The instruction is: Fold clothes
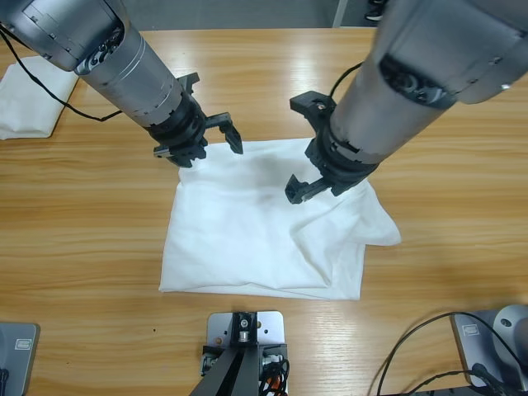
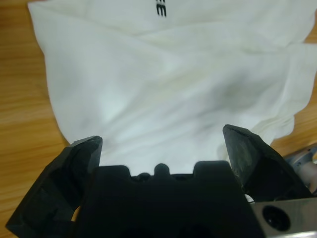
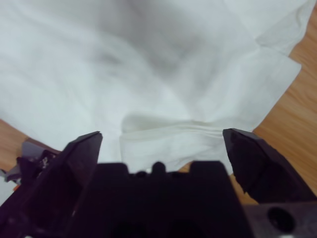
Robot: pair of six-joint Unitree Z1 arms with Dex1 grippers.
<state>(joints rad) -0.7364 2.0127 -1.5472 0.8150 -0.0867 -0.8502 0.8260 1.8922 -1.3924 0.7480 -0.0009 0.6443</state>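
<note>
Shirt (image 1: pixel 247 231): white and lying crumpled on the wooden table (image 1: pixel 82 214); the right side is bunching into a fold with a sleeve sticking out.
Left tool (image 1: pixel 206 136): I am holding it spread wide at the shirt's top left corner. My wrist camera is showing nothing between the jaws of this tool (image 2: pixel 161 144), only the shirt (image 2: pixel 173 84) beyond them.
Right tool (image 1: pixel 307 148): I am holding it spread wide too, over the shirt's upper right part. This tool (image 3: pixel 161 139) is pinching nothing; a folded edge of shirt (image 3: pixel 168 69) is lying just beyond its jaws.
Other cloth (image 1: pixel 25 95): white, sitting at the table's far left edge, well apart from the shirt.
</note>
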